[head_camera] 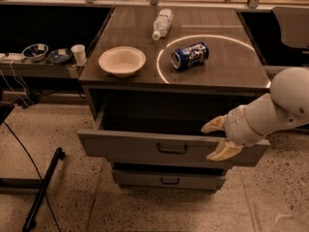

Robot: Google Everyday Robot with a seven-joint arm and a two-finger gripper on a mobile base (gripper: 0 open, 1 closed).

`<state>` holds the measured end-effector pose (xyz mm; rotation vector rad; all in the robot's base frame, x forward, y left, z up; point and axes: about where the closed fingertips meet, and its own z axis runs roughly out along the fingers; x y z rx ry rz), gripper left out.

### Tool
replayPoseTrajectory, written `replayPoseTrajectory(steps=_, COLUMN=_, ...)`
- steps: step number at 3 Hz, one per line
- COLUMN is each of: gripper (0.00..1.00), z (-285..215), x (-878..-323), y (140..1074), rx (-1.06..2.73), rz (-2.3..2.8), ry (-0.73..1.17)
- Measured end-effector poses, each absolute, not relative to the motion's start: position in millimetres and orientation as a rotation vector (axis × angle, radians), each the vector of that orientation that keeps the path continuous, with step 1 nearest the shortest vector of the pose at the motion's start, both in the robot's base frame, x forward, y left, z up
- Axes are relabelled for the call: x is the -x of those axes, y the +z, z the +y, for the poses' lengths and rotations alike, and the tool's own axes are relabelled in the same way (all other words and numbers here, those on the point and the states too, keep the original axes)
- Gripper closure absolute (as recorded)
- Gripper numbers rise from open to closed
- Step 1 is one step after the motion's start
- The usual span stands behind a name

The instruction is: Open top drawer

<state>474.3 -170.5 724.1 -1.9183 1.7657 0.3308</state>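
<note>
The top drawer (130, 148) is pulled well out from under the dark countertop, showing its deep dark inside. Its flat grey front carries a small dark bar handle (172, 149) at centre. My gripper (216, 140) is at the right part of the drawer front, to the right of the handle and apart from it. Its two cream fingers are spread, one (214, 125) above the drawer's front edge and one (222, 152) in front of the drawer face. It holds nothing. A narrower drawer (166, 180) shows below, shut.
On the countertop (231, 66) lie a white bowl (122, 60), a blue can on its side (189, 55) and a clear bottle on its side (162, 23). A low shelf at left holds small bowls and a cup (78, 53). A black stand leg (41, 190) lies on the floor.
</note>
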Motion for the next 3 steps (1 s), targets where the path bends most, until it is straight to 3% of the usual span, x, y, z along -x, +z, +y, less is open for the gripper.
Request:
replayPoseTrajectory(steps=1, gripper=0.49, z=-169, x=-486, y=746, rx=1.919, rz=1.764, ry=0.259)
replayPoseTrajectory(steps=2, gripper=0.72, z=-158, x=-511, y=757, rx=1.924, rz=1.778, ry=0.218)
replayPoseTrajectory(steps=3, gripper=0.88, z=-142, x=-537, y=741, rx=1.964, rz=1.803, ry=0.205)
